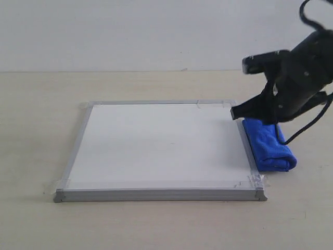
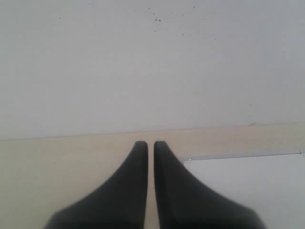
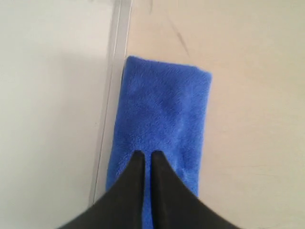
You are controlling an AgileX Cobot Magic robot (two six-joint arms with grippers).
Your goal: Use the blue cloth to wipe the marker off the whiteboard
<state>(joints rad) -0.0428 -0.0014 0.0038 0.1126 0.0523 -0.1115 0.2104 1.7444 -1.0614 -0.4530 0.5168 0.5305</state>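
Note:
The whiteboard (image 1: 156, 146) lies flat in the middle of the table, and no red marker line shows on it in any view. The blue cloth (image 1: 269, 147) lies folded on the table, along the board's right frame. My right gripper (image 1: 235, 112) hangs over the cloth's far end, by the board's far right corner. In the right wrist view this gripper (image 3: 147, 153) is shut, with the cloth (image 3: 167, 112) below its tips and the board (image 3: 47, 119) beside it. My left gripper (image 2: 150, 143) is shut and empty over bare table near a corner of the board (image 2: 252, 186).
The pale wooden table (image 1: 41, 104) runs to a white wall (image 1: 130, 31) at the back. Clear tape (image 1: 250, 180) holds the board's corners down. A black cable (image 1: 307, 122) trails from the right arm above the cloth. The left arm is outside the exterior view.

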